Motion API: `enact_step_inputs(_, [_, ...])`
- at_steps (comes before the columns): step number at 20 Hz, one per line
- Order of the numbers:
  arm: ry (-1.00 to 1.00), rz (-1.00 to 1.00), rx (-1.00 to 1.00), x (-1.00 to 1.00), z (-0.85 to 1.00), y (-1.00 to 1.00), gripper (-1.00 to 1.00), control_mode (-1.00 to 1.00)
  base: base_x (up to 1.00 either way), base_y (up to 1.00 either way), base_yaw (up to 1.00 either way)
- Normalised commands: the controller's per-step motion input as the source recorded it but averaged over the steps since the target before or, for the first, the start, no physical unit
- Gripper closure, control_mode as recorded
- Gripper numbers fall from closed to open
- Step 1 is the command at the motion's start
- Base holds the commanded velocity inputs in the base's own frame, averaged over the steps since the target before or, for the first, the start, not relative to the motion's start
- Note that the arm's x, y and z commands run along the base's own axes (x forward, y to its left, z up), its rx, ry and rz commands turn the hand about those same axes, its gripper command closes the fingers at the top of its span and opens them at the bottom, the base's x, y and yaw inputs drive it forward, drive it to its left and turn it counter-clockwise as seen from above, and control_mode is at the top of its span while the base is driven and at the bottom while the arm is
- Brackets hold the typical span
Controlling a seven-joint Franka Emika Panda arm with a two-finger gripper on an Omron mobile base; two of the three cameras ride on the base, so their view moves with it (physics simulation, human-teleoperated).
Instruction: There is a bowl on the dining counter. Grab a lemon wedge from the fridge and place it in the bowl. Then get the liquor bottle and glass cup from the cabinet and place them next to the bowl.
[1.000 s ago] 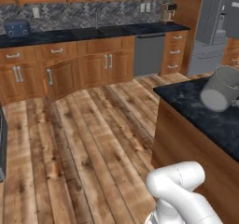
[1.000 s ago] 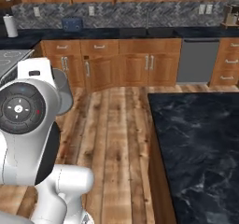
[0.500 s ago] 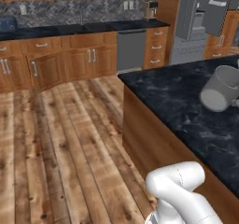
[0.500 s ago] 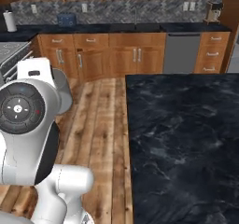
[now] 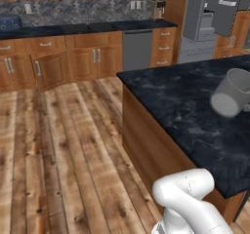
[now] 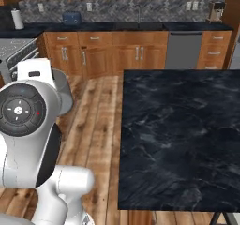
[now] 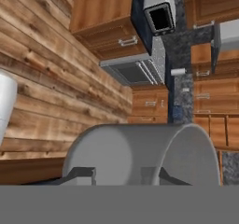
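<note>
The cup (image 5: 230,92) at the right edge of the left base view is pale translucent grey, its closed base a lighter grey; in the hand view it spans the lower middle in the same grey (image 7: 140,155). The counter (image 5: 195,111) top is black with faint grey marbling, its base warm brown wood. The floor (image 5: 58,150) shows streaked planks in brown and tan. The cabinets (image 5: 63,57) along the top are orange-brown with silver handles, above a grey zigzag-patterned backsplash (image 5: 73,11). The fridge (image 5: 205,18) at upper right is grey, and the dishwasher (image 5: 136,50) dark grey.
</note>
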Motion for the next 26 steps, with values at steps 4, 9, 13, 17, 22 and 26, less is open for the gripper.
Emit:
enact_step_inputs(4, [0.00, 0.00, 0.00, 0.00, 0.00, 0.00, 1.00, 1.00, -1.00, -0.94, 0.00])
enact_step_inputs(9, [0.00, 0.00, 0.00, 0.00, 0.00, 0.00, 1.00, 1.00, -1.00, -0.68, 0.00])
enact_step_inputs(13, [0.00, 0.00, 0.00, 0.00, 0.00, 0.00, 1.00, 1.00, -1.00, -0.18, 0.00])
enact_step_inputs(17, [0.00, 0.00, 0.00, 0.00, 0.00, 0.00, 1.00, 1.00, -1.00, -0.31, 0.00])
enact_step_inputs(22, [0.00, 0.00, 0.00, 0.00, 0.00, 0.00, 1.00, 1.00, -1.00, -0.72, 0.00])
enact_step_inputs(26, [0.00, 0.00, 0.00, 0.00, 0.00, 0.00, 1.00, 1.00, -0.79, -1.00, 0.00])
